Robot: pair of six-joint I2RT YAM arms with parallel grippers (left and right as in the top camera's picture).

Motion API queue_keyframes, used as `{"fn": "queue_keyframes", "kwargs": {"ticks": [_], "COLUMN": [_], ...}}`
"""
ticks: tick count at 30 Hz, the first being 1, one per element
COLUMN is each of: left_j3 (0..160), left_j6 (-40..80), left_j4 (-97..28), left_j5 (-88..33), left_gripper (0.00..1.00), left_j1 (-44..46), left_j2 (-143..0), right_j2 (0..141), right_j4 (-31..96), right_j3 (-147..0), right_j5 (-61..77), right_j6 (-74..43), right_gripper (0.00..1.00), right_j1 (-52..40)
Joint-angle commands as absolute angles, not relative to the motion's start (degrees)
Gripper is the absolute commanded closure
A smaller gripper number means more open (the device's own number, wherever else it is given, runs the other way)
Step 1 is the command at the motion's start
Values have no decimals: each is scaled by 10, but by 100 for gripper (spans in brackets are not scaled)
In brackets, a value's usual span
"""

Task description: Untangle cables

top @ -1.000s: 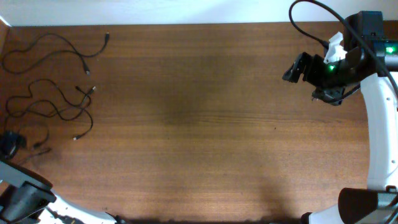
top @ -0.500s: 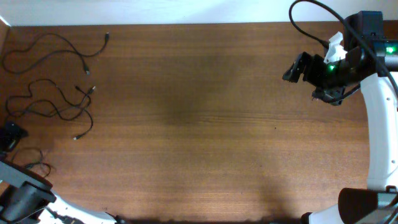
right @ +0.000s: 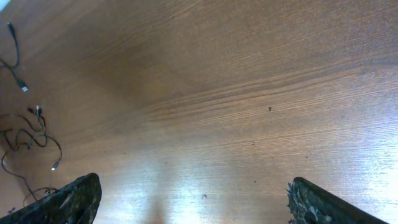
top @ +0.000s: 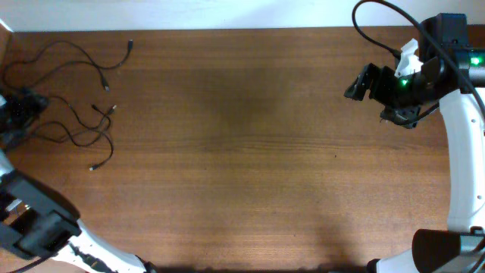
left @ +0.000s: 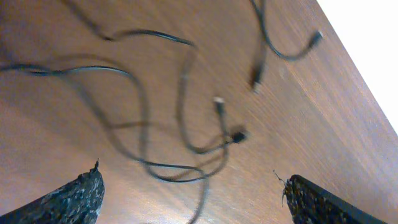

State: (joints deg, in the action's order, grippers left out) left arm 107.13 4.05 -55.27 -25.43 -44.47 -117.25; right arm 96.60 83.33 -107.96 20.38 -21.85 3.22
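The cables lie as separate thin black wavy strands at the table's far left. One strand (top: 76, 47) curves along the back edge, and another (top: 102, 135) loops below it with small plug ends. My left gripper (top: 23, 102) hovers over the left part of these strands, open and empty. In the left wrist view, looped strands (left: 182, 93) and a plug end (left: 257, 74) lie on the wood ahead of the wide-open fingers (left: 193, 199). My right gripper (top: 356, 87) is open and empty at the far right. The cables show small at the left edge of the right wrist view (right: 37, 134).
The wooden table (top: 242, 152) spans the view, with a pale wall strip along its back edge. The right arm's thick black cable (top: 379, 23) arcs above its wrist. The left arm's base (top: 38, 227) sits at the lower left corner.
My left gripper has moved from the lower left edge up and back over the cables. The short strand seen by the lower left edge no longer shows. The right arm has not moved.
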Motion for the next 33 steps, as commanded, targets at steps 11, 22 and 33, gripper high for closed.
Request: {"fn": "queue_keyframes", "kwargs": {"ticks": [11, 22, 33], "left_j3": [963, 963, 980], "left_j6": [245, 270, 269], "left_j4": [-546, -493, -594], "left_j5": [15, -6, 23], "left_gripper": [1, 59, 100], "left_j1": [-331, -332, -385], "left_j2": [-1204, -1259, -1259], "right_j2": [969, 969, 969], "right_j4": [833, 834, 841], "right_j3": [-1086, -1086, -1086], "right_j5": [203, 203, 203], "right_j6": [-214, -214, -214], "right_gripper": [4, 4, 4], "right_j1": [30, 30, 30]}}
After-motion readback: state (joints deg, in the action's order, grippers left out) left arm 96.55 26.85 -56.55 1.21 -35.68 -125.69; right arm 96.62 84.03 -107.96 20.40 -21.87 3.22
